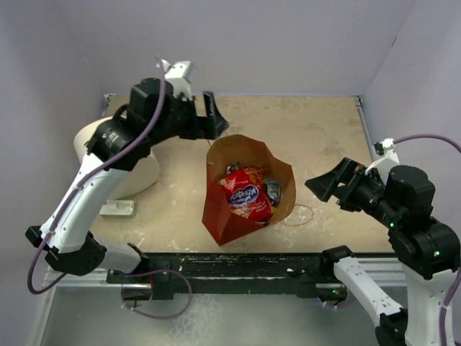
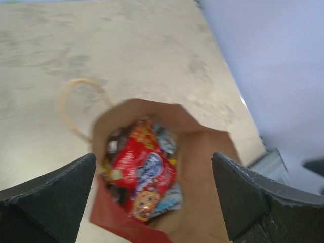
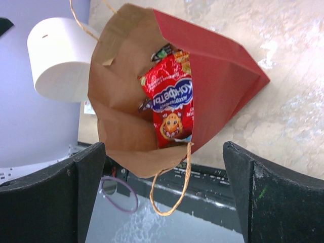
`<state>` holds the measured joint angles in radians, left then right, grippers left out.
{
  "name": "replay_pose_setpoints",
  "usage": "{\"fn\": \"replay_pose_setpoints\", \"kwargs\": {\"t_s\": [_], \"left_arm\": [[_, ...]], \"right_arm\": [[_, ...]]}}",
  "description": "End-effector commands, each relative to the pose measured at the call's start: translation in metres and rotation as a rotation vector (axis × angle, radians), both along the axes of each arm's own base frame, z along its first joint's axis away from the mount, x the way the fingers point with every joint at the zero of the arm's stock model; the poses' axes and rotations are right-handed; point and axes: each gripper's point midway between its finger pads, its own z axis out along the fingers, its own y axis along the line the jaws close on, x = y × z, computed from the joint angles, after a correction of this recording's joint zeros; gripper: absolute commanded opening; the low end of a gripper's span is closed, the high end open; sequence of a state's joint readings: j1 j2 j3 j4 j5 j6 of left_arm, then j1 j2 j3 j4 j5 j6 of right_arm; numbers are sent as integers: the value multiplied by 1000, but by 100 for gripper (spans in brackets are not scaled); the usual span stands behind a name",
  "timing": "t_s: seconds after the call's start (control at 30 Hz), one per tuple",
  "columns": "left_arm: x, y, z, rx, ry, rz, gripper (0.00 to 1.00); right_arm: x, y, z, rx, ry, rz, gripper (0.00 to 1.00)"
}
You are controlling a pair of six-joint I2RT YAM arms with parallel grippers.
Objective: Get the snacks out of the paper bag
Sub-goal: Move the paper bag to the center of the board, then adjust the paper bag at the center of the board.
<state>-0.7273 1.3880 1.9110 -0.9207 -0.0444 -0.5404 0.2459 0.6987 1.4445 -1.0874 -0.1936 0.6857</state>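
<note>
Overall light: bright, soft and even from overhead in your top view, the table [image 1: 324, 137] lit without hot spots
Shadows: faint and short; the brown inside of the paper bag [image 1: 248, 155] reads darker than its rim
Glare: small white highlights on the glossy red cookie bag [image 3: 169, 109]
Blur: your left wrist view is smeared throughout, the cookie bag's print unreadable there
Focus: your right wrist view is crisp, lettering legible; the fingers [image 3: 253, 192] of the right gripper [image 3: 164, 147] sit near-black, underexposed
Edges: walls splay outward at your top view's corners
</note>
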Motion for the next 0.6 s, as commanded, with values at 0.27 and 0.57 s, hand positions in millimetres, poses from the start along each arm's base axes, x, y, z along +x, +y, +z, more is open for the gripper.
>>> {"fn": "replay_pose_setpoints", "kwargs": {"t_s": [0.27, 0.57], "left_arm": [[71, 18, -56, -106, 184, -98, 96], [107, 6, -104, -98, 251, -126, 74]], "right_arm": [[-45, 60, -56, 186, 376, 384, 100], [-44, 77, -68, 310, 479, 432, 79]]}}
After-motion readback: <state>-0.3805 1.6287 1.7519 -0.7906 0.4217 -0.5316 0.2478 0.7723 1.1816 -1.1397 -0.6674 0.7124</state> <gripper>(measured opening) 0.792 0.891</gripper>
